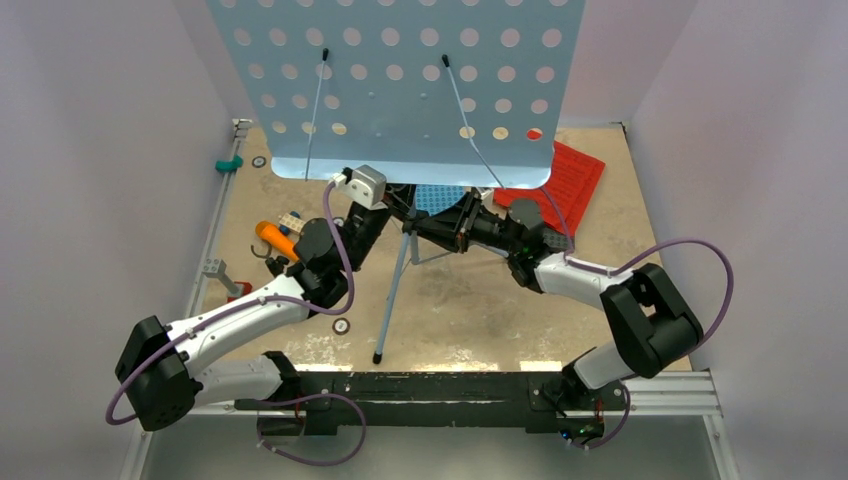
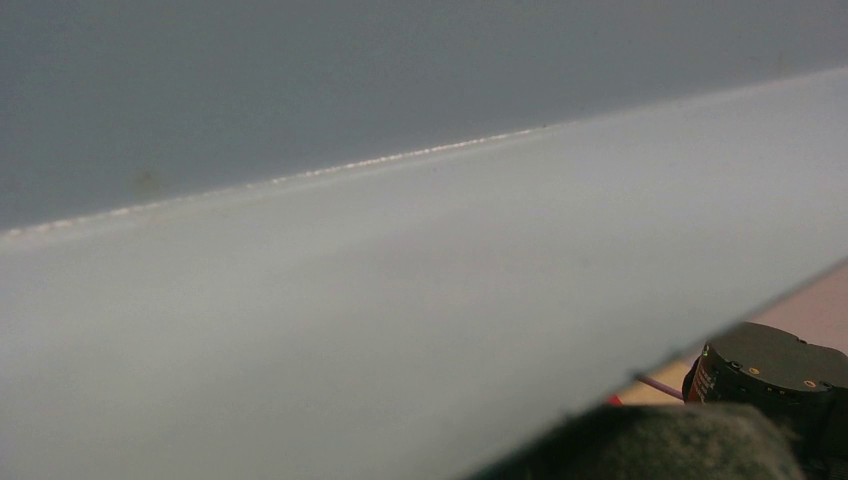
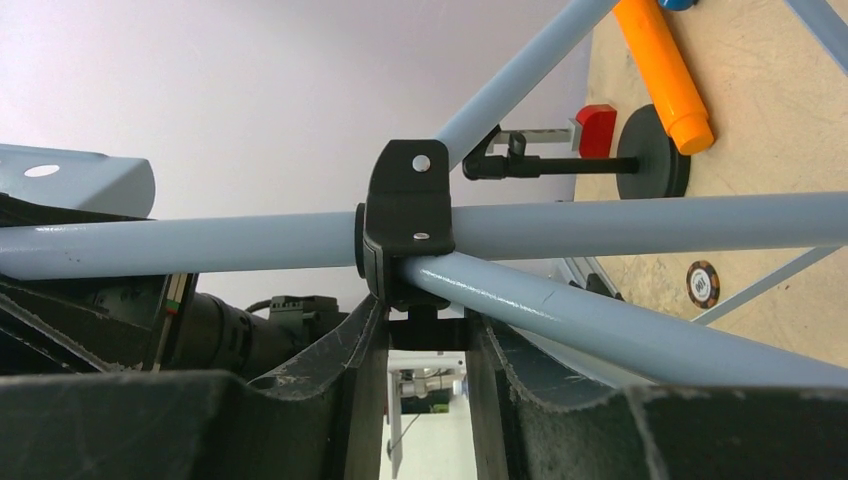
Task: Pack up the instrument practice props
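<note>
The stand's (image 1: 400, 80) near leg is planted on the table (image 1: 470, 310) just beyond the arm bases. Farther in, its black hub is clamped between the fingers of the right gripper (image 3: 428, 335). The left gripper (image 1: 378, 210) is hidden at the perforated desk's near edge, so whether it is open cannot be told. The microphone (image 1: 275, 238) is seen at the left, the pages (image 1: 570, 178) at the far right.

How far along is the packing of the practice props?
Nothing looks packed yet. In hand: the right gripper straddles the black leg hub of the upright music stand. Remaining: the orange microphone and red pages sit on the table, plus the stand itself.
</note>
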You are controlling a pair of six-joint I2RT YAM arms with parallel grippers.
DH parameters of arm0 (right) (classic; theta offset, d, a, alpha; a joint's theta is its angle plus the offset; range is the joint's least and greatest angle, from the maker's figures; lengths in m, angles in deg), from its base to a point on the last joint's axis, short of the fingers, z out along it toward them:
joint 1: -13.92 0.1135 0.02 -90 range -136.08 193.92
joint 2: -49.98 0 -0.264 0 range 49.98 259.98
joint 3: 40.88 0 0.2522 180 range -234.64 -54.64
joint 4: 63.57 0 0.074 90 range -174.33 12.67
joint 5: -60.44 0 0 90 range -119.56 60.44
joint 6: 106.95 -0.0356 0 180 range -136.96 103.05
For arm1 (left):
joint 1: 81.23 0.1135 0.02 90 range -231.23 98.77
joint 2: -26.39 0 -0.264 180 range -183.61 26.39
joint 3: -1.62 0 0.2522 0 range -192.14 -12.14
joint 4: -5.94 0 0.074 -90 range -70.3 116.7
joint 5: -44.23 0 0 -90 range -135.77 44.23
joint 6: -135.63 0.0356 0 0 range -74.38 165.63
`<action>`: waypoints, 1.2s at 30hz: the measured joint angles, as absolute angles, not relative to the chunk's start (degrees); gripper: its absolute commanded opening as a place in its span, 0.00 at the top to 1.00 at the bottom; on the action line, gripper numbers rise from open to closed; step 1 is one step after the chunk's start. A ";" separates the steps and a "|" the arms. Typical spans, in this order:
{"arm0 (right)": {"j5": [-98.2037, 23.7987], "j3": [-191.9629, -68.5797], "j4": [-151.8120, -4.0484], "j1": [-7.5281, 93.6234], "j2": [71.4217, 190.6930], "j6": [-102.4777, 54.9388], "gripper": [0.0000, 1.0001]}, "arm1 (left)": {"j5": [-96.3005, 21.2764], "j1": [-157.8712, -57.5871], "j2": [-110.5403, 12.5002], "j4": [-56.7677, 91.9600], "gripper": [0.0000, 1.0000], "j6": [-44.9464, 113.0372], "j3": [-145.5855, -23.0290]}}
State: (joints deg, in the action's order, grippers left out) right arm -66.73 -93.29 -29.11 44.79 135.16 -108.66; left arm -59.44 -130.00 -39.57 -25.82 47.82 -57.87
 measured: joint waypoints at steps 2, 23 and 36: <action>-66.90 -93.33 -29.33 44.71 135.16 -108.42 1.00 | -59.40 -130.00 -39.65 -25.93 1.00 47.82 -57.87; -62.20 -112.02 -76.82 46.15 127.47 -62.32 0.46 | -58.44 -130.29 -41.16 -27.57 1.00 48.22 -57.87; -67.56 -112.15 -75.09 44.09 129.22 -65.64 1.00 | -58.61 -130.37 -41.10 -27.41 1.00 48.22 -57.87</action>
